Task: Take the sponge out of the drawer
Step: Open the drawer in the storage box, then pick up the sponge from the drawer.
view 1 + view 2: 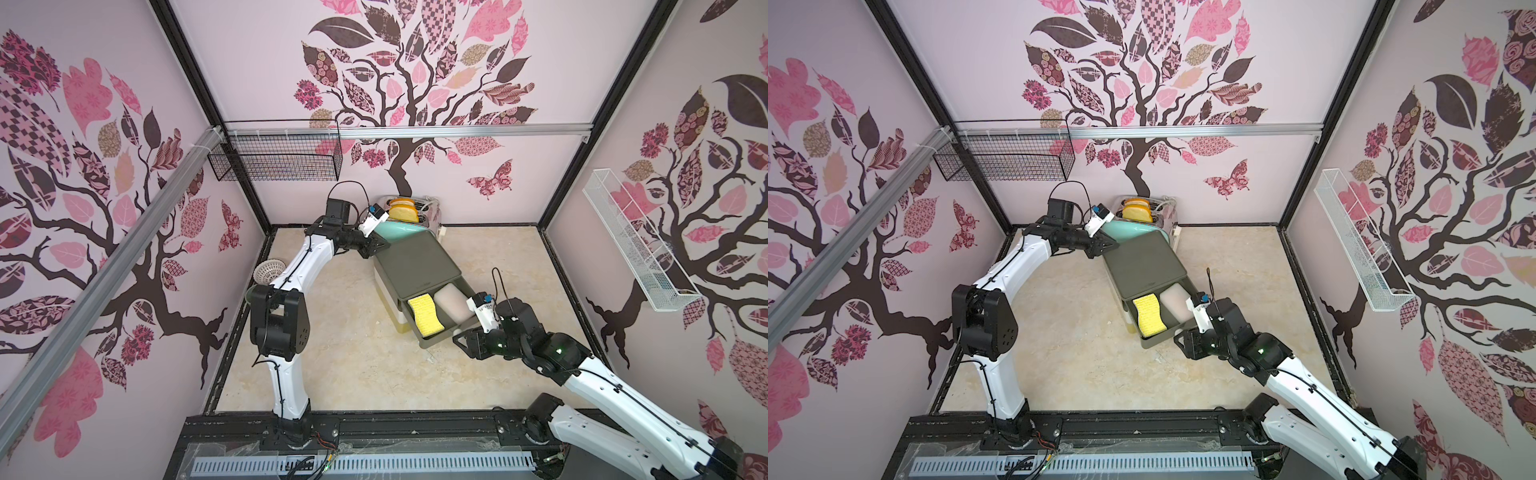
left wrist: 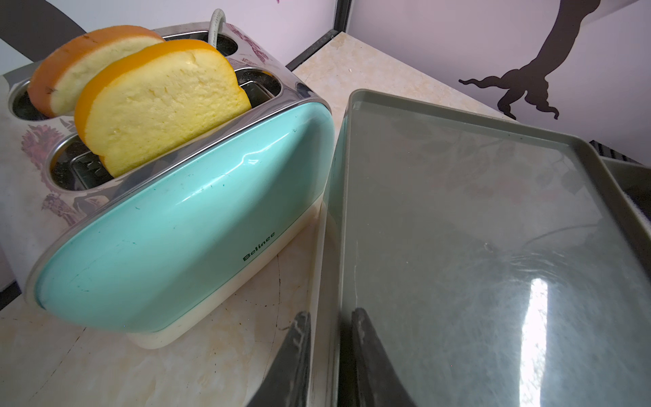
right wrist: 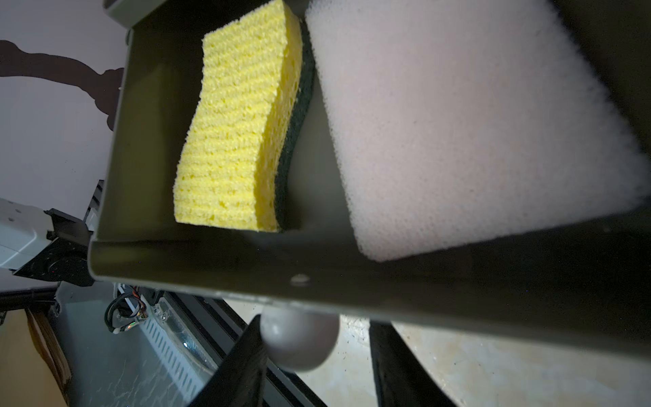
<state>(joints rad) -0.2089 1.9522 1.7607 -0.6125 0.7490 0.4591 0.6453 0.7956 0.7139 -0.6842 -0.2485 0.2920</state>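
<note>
**Right tool loose around the knob, sponge in plain sight in the open drawer**

The right tool (image 3: 315,334) sits at the drawer (image 3: 211,253) front, jaws moderately apart around the round knob (image 3: 299,340). One finger lies against the knob and the other stands clear of it, so nothing is gripped. Across the counter (image 1: 332,353), the left tool (image 2: 329,317) is pinched narrow on the raised rim of the grey cabinet (image 2: 458,211), just beside the mint toaster (image 2: 176,229), and looks to be bracing the unit.

The drawer stands well out, so the opening step looks done and the reach-in comes next. That calls for the right tool to back off the knob, rise over the front wall and come down on the sponge (image 3: 236,141) with its jaws across the narrow width.

The sponge lies flat on the drawer floor, yellow side up with a dark green scouring layer underneath. Its long edges are wavy. It sits close to the front wall, with a pale foam block (image 3: 475,123) just beside it. The gap on that side is tight, so a finger could snag the block.
</note>
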